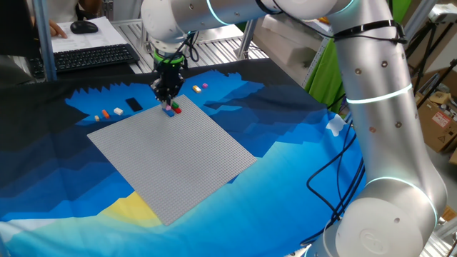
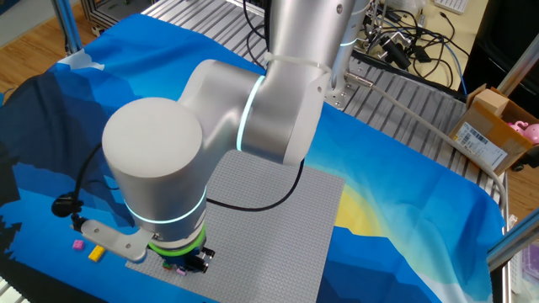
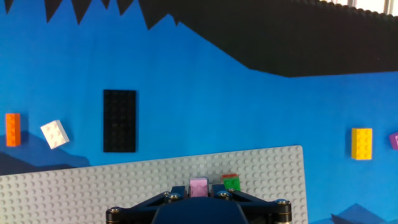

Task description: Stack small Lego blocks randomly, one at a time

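Four bricks point(image 3: 214, 184) near baseplate point(image 3: 93, 186) edge

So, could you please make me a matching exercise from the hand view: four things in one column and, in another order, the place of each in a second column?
Things:
1. small orange Lego brick
2. flat black studded plate
3. small yellow Lego brick
4. small pink Lego brick

Places:
A. between the gripper's fingers, beside a green brick
B. on the blue cloth, far right
C. on the cloth at the far left edge
D. on the cloth, just right of a small white brick

Pairs: 1-C, 2-D, 3-B, 4-A
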Controlling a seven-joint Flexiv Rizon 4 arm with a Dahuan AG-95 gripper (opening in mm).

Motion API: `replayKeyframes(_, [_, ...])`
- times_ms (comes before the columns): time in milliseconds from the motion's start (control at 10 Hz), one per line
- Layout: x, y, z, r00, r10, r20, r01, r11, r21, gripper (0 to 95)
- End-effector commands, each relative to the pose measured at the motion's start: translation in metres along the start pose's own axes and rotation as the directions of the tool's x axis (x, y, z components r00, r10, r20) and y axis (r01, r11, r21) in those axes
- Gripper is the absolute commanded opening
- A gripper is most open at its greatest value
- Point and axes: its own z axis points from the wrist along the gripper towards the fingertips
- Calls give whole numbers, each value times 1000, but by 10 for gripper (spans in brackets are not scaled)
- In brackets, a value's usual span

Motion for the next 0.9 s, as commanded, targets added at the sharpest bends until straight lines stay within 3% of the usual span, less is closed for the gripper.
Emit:
replayKeyframes(100, [3,0,1,1000,1,1,-1,1000,5,0])
replayKeyframes(900, [2,-1,2,1000,1,8,-1,1000,14,0])
